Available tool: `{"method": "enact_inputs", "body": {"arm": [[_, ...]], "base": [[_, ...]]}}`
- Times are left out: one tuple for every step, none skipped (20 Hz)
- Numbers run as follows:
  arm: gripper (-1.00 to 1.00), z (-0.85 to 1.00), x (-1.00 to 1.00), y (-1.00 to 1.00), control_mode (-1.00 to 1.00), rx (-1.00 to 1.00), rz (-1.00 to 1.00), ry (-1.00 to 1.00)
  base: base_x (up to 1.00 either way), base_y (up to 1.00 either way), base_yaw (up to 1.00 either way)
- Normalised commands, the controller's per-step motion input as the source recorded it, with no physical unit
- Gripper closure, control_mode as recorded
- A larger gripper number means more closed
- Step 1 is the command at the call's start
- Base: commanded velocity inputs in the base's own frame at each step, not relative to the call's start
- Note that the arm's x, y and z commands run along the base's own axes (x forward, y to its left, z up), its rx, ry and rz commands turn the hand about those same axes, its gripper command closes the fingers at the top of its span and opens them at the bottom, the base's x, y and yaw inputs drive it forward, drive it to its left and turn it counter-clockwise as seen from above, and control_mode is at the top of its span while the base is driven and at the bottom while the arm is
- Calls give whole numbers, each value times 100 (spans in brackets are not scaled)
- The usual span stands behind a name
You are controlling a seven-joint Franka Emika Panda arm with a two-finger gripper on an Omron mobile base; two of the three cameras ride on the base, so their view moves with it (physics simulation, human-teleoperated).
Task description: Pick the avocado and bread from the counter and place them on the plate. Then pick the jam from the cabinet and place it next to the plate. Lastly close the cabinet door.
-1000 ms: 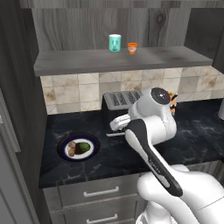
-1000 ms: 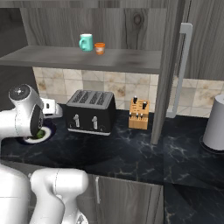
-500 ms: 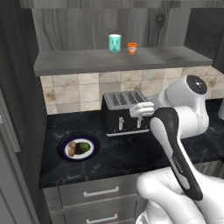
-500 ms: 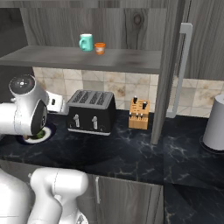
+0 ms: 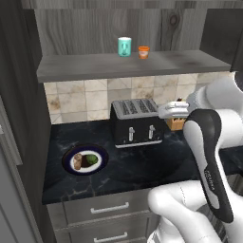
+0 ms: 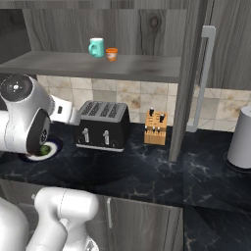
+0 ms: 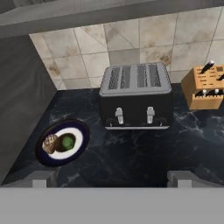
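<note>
The round navy-rimmed plate (image 5: 67, 158) sits at the left of the black marble-look counter (image 5: 142, 166), carrying the small tan-brown bread (image 5: 78, 161) and the dark-green avocado (image 5: 92, 159) side by side. To its right stands a black four-slot toaster (image 5: 136, 122). The small orange jam jar (image 5: 143, 52) rests on the grey cabinet shelf (image 5: 95, 66), just right of a teal cup (image 5: 124, 46). The two-finger gripper (image 7: 112, 177) hangs released and empty above the counter.

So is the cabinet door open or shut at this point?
Open. In the right base view the cabinet door stands edge-on, swung out over the counter, leaving the shelf with the jam and the teal cup exposed.
</note>
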Motion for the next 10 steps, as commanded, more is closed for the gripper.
{"method": "enact_inputs", "body": {"arm": [[-100, 46, -19, -16, -100, 0, 0, -6], [-100, 44, -17, -14, -100, 0, 0, -7], [-100, 44, -15, -13, -100, 0, 0, -7], [-100, 41, -14, -11, -100, 0, 0, -9], [-100, 38, -9, -9, -100, 0, 0, -10], [-100, 34, -4, -7, -100, 0, 0, -9], [-100, 30, 0, -4, -100, 0, 0, -9], [-100, 29, 0, -2, -100, 0, 0, -10], [-100, 28, 0, -1, -100, 0, 0, -11], [-100, 25, 0, 0, -100, 0, 0, -13]], "base": [[0, 0, 0], [0, 0, 0], [0, 0, 0], [0, 0, 0], [0, 0, 0], [0, 0, 0], [0, 0, 0], [0, 0, 0], [0, 0, 0], [0, 0, 0]]}}
